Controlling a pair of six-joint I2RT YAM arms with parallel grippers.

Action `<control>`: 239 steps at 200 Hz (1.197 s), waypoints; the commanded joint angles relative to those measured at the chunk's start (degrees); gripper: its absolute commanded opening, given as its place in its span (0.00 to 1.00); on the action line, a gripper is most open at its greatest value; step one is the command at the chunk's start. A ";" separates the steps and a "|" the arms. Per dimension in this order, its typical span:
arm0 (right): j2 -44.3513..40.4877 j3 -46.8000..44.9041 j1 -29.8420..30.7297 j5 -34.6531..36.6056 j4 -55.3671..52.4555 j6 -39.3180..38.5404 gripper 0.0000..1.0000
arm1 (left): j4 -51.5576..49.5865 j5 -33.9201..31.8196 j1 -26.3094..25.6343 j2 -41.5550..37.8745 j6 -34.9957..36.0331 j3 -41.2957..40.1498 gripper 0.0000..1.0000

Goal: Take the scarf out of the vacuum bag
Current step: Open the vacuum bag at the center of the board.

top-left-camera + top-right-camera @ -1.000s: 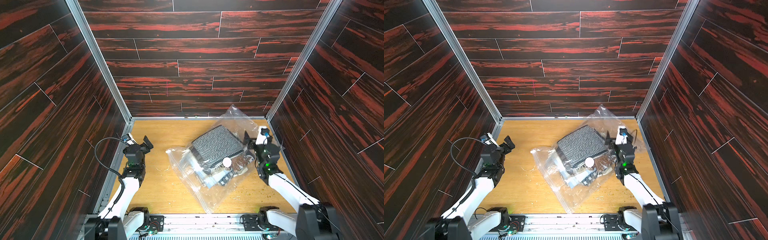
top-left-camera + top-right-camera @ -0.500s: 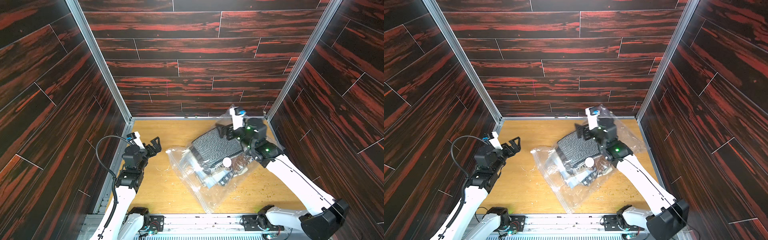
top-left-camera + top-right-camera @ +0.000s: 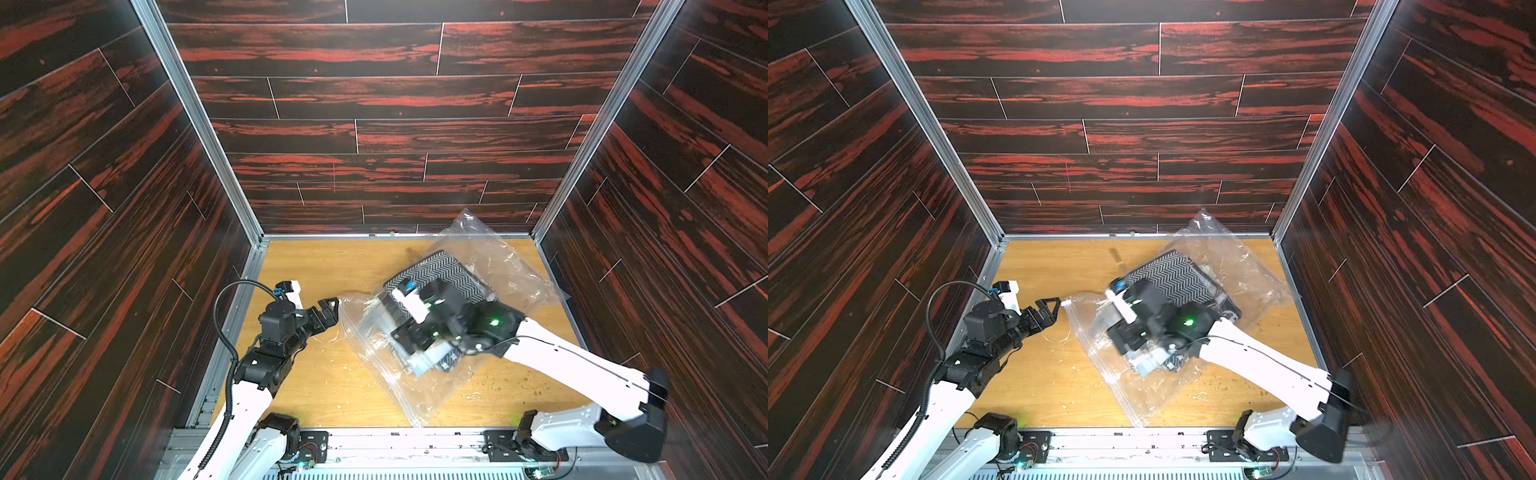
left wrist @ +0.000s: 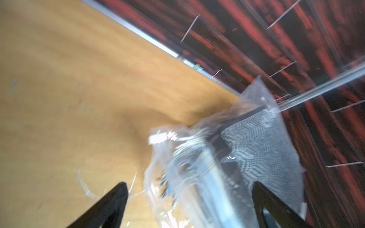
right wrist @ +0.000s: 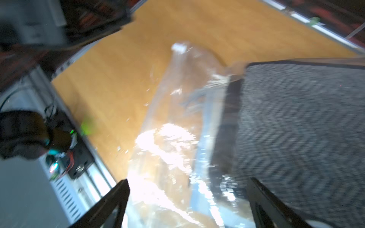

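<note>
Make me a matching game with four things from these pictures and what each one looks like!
Things:
1. vacuum bag
2. scarf
3. left gripper
4. table

Looks:
A. black-and-white zigzags
B. yellowish wood
C. clear and crinkly
D. black, standing open

Pairs: 1-C, 2-A, 3-D, 4-B.

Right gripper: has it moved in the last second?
Yes. The right gripper has swung away from the right corner post, toward the table's middle and near edge. It now hangs open above the vacuum bag.
</note>
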 commanded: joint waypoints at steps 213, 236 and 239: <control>23.43 2.81 19.85 41.78 -10.13 13.46 0.55 | 8.09 8.55 10.98 6.77 -13.22 -8.94 1.00; 21.67 1.49 18.04 40.20 -6.95 9.71 0.38 | 9.55 9.39 11.07 7.05 -13.50 -9.60 1.00; 21.35 1.35 17.77 39.97 -6.38 9.12 0.36 | 9.80 9.49 11.07 7.05 -13.50 -9.69 1.00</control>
